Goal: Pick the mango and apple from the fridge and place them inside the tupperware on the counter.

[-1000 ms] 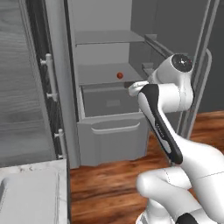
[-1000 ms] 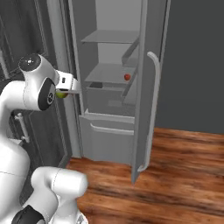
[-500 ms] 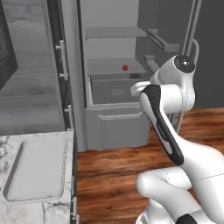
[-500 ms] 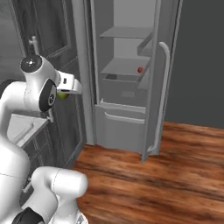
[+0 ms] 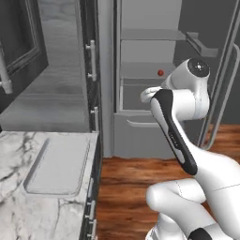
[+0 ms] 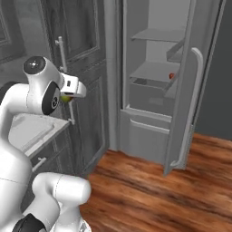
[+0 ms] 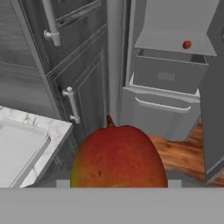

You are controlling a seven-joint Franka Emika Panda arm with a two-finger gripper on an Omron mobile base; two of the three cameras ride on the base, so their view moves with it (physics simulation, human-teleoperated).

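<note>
Carrying the mango (image 7: 118, 156) from the fridge (image 5: 150, 70) to the tupperware (image 5: 58, 164)
My pincer (image 6: 68, 96) is clamped on the mango, short of the tupperware on the desk (image 5: 14, 206); I should centre above it, lower, then release; the apple (image 5: 161, 72) waits on the fridge shelf

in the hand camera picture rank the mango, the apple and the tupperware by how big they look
1. The mango, though it sits right at the camera, so that is nearness.
2. The tupperware, cut off by the picture's edge.
3. The apple, a small red dot on the fridge shelf.
</note>
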